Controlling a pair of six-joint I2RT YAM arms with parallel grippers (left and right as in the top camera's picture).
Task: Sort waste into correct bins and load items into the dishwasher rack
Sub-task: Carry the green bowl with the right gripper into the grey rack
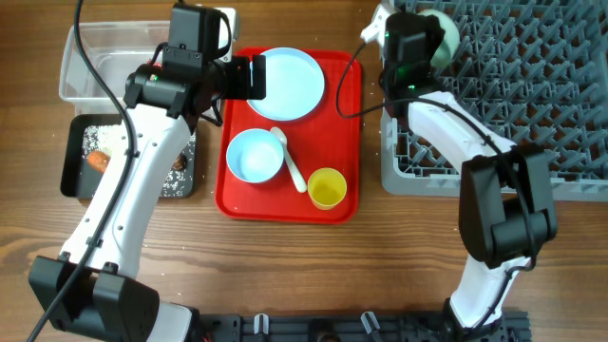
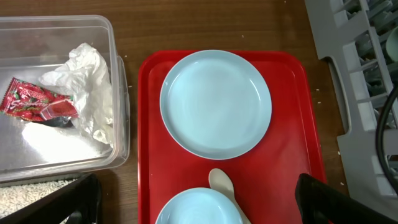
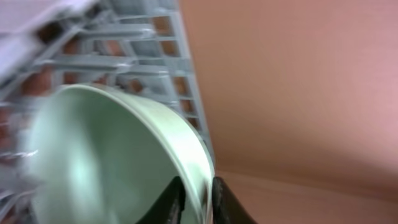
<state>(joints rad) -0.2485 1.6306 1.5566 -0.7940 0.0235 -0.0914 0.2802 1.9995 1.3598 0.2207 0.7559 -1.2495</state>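
Observation:
My left gripper (image 1: 249, 78) is open and empty above the red tray, between the clear tub and the light blue plate (image 1: 285, 84); in the left wrist view its fingers (image 2: 202, 205) straddle the light blue bowl (image 2: 193, 208) and white spoon (image 2: 221, 182). The plate (image 2: 215, 102) lies just ahead. The napkin (image 2: 87, 81) and red wrapper (image 2: 37, 102) lie in the clear tub (image 2: 121, 93). My right gripper (image 3: 198, 199) is shut on the rim of the pale green bowl (image 3: 93, 155), held over the grey rack's (image 1: 532, 95) back left corner. The yellow cup (image 1: 328, 187) stands on the tray.
The red tray (image 1: 233, 204) lies mid-table between the bins and the rack. The black tray (image 1: 71, 161), in front of the clear tub (image 1: 85, 57), holds the carrot (image 1: 98, 161) and white grains (image 1: 100, 138). The rack's left wall (image 2: 367, 74) stands close to the red tray's right edge.

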